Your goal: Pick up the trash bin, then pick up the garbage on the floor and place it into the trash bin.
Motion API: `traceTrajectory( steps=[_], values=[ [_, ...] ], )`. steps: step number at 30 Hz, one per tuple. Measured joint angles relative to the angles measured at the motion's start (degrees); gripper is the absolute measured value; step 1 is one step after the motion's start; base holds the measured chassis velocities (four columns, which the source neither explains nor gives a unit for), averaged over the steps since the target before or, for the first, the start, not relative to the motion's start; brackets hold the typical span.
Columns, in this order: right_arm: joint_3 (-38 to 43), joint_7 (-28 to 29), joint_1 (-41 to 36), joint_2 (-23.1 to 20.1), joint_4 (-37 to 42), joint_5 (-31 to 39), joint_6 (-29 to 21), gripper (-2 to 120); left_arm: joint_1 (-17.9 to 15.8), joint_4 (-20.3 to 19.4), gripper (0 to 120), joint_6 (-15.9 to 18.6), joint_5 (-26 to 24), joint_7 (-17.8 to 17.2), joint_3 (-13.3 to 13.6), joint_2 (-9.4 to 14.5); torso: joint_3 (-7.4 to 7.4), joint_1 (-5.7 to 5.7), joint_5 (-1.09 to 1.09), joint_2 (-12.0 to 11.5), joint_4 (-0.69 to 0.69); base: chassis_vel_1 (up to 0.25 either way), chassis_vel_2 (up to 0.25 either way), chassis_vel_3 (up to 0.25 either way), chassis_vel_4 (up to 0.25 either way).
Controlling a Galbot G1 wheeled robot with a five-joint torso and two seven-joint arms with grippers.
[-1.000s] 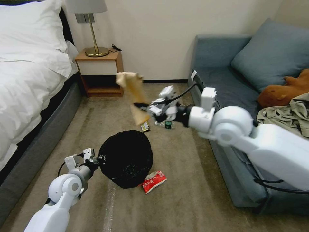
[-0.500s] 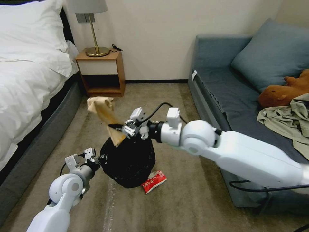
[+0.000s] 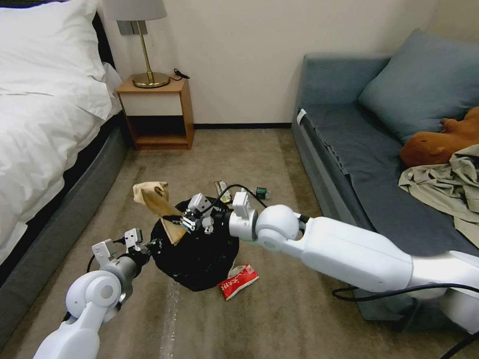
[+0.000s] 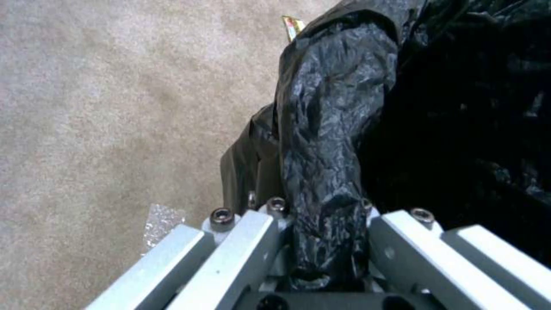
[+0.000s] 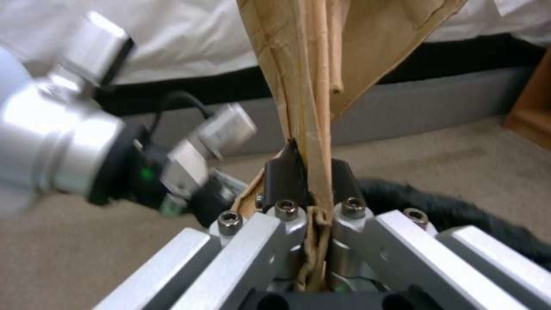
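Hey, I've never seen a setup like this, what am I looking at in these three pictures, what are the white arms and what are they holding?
It is a two-armed robot in a bedroom. The wide picture comes from a camera on its head; the two close-ups come from cameras on its wrists.

The left gripper is shut on the rim of the trash bin, which is wrapped in a black bag; its wrist camera shows the plastic pinched between the fingers. The right gripper is shut on a brown paper scrap, held above the bin.

On the carpet lie a red-and-white snack packet, a dark wrapper and a small bottle.
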Motion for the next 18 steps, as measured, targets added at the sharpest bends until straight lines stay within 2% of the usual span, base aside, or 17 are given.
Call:
traceTrajectory(
  steps=[7,14,18],
  values=[
    [-0.91,-0.65,-1.05,1.17,-4.41,-2.14,1.19,0,0.13,-0.65,2,0.15,-1.23,0.01,-0.04,0.22,0.00,0.00,0.00,0.00,0.00,0.000,0.000,0.000,0.000],
    [-0.70,-1.96,-1.24,0.26,-6.54,-4.50,1.83,1,0.63,-1.41,2,0.24,-1.88,-0.12,-0.23,0.31,0.00,0.00,0.00,0.00,0.00,0.000,0.000,0.000,0.000],
    [-0.28,-3.26,-1.24,-0.65,-7.57,-6.47,2.21,9,0.91,-1.82,2,0.35,-2.23,-0.40,-0.46,0.47,0.00,0.00,0.00,0.00,0.00,0.000,0.000,0.000,0.000]
  ],
)
